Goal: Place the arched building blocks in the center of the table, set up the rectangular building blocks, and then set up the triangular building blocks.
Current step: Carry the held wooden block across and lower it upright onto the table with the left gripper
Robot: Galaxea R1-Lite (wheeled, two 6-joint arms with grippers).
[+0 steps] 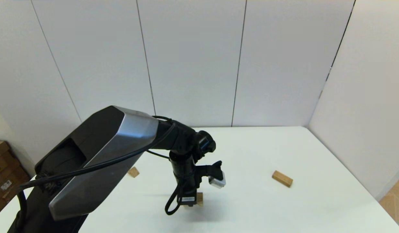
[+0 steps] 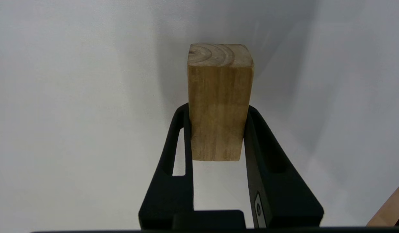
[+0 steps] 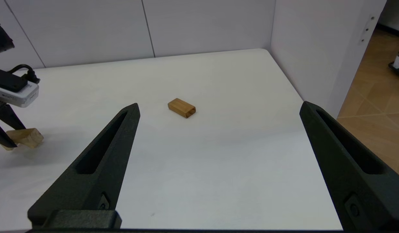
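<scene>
My left gripper (image 1: 192, 202) is shut on a light-wood block (image 2: 219, 97), the arched building block by its place; its flat top faces the left wrist view and the cut-out is hidden. Low over the table (image 1: 283, 145) near the middle front, the block (image 1: 199, 199) shows beside the fingers; in the right wrist view it (image 3: 26, 137) sits at or just above the surface. The rectangular building block (image 1: 282, 178) lies flat to the right, also ahead of my open right gripper (image 3: 219, 106) as a brown brick (image 3: 181, 107). The triangular building block (image 1: 133, 171) lies left, partly behind my left arm.
White wall panels close the table's far and right sides. Cardboard boxes (image 1: 4, 168) stand on the floor off the left edge. A tiled floor (image 3: 377, 94) shows past the right edge. The left arm's bulk covers the table's front left.
</scene>
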